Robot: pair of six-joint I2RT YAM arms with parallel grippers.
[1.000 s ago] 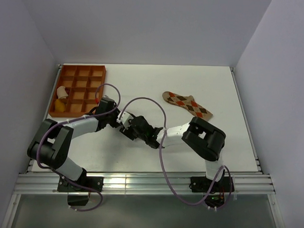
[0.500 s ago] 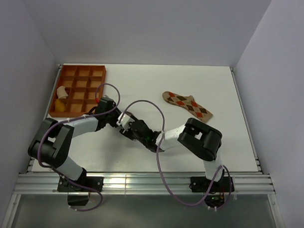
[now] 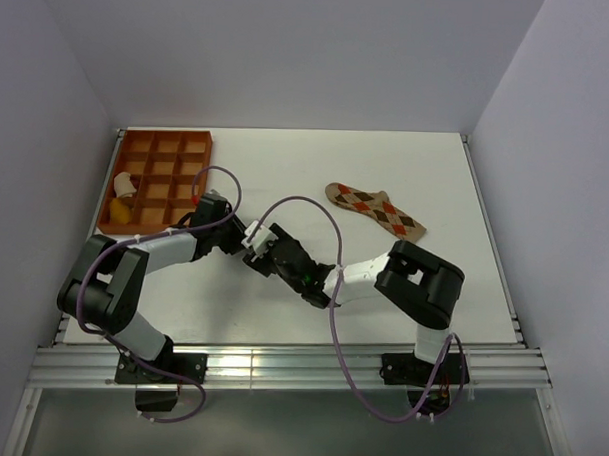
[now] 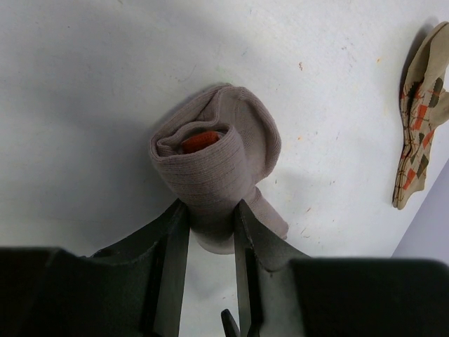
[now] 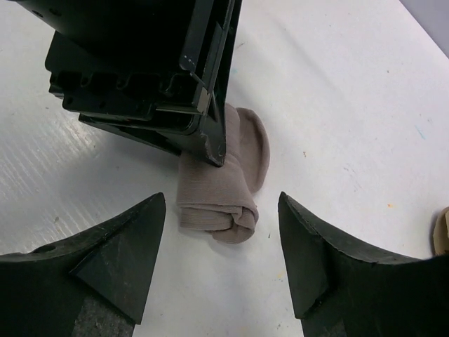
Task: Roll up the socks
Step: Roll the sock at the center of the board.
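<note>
Sock roll (image 4: 210,151) pinched by left hand (image 4: 209,214); right hand (image 5: 221,207) standing open.
I am risking unrolling if that pinch slips.

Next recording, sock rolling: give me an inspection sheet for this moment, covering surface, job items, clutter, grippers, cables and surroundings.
Surface: white table, a few faint specks.
Job's things: grey sock rolled up, mid-table; argyle sock lying flat, unrolled, right rear.
Clutter: orange tray at left rear, with a yellow item and a white item in its left cells.
Grippers: left gripper shut on the grey sock; right gripper open, fingers either side of the roll, not touching.
Cables: purple cables loop above both arms.
Surroundings: plain walls on three sides; metal rail at the near edge.
</note>
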